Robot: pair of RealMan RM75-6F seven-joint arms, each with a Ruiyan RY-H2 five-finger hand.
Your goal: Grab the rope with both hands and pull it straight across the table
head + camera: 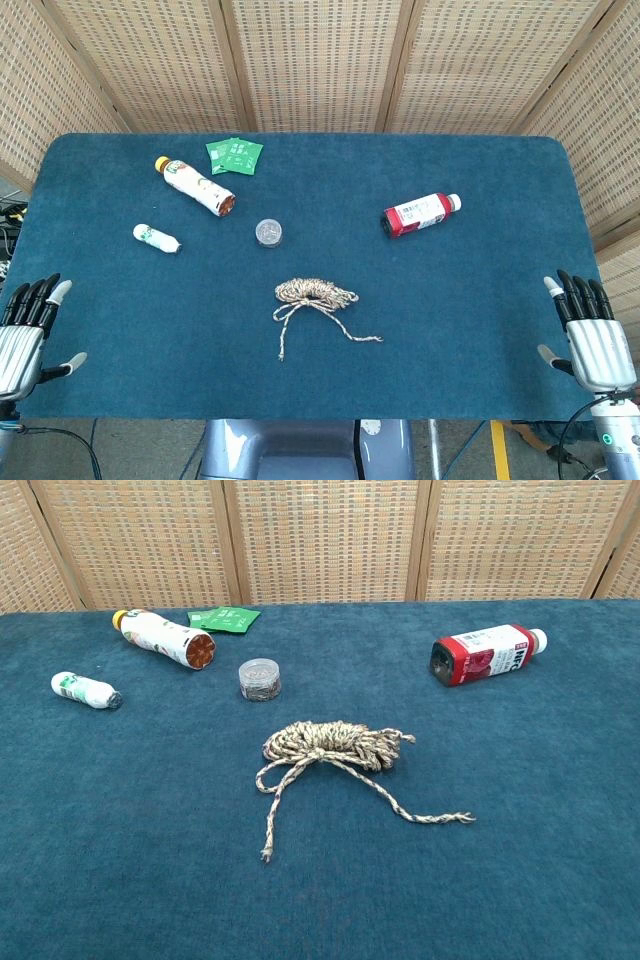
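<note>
A beige twisted rope [316, 293] lies bundled at the middle of the blue table, with two loose ends trailing toward the front; one end [267, 852] points front-left, the other [462, 819] front-right. The bundle [335, 743] shows clearly in the chest view. My left hand [25, 335] hovers at the table's front-left edge, fingers apart and holding nothing. My right hand [590, 335] is at the front-right edge, likewise spread and holding nothing. Both hands are far from the rope and appear only in the head view.
A red-labelled bottle [420, 213] lies back right of the rope. A small round clear jar [268, 232] stands just behind and slightly left of the rope. A long white bottle [195, 185], a small white bottle [156, 237] and green packets [234, 154] lie at the back left.
</note>
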